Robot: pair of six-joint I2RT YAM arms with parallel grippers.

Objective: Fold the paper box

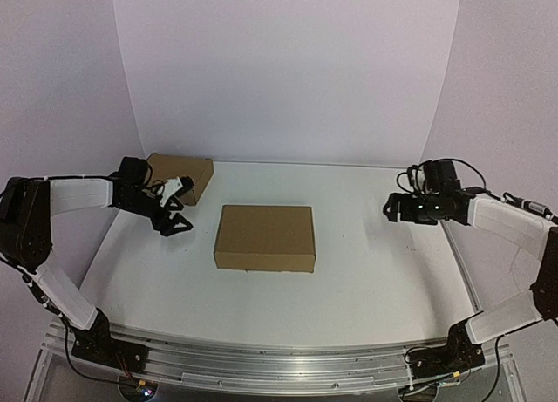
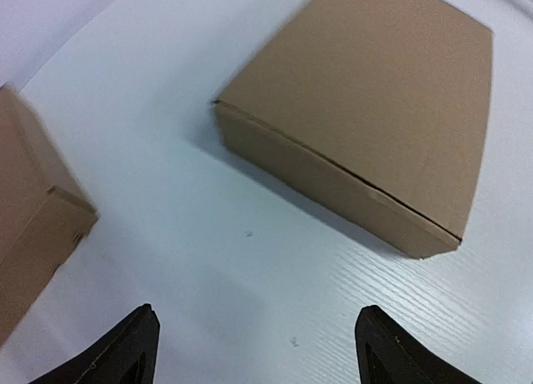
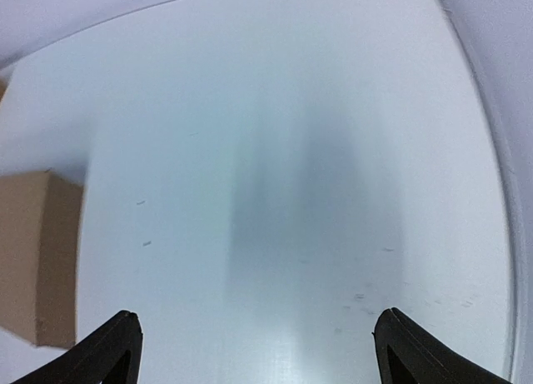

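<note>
Box (image 1: 265,236) sits closed and flat at the centre of the overhead view on the white table (image 1: 366,271), lid down, long sides running left to right, with both grippers apart from it. Left gripper (image 1: 174,221) hangs left of centre in that view, between the box and the other box (image 1: 185,175), which lies in the upper left. Its jaws stand wide with nothing between them. In the left wrist view its black fingertips (image 2: 133,351) sit at the bottom edge over bare table, the box (image 2: 366,109) fills the upper right, and the other box (image 2: 33,234), blurred, takes the left edge. Right gripper (image 1: 394,208) is at the right of the overhead view, well apart from the box. Its jaws are also spread wide and empty. The right wrist view shows its fingertips (image 3: 112,351) at the bottom corners over bare table, with a corner of the box (image 3: 37,259) at the left edge.
</note>
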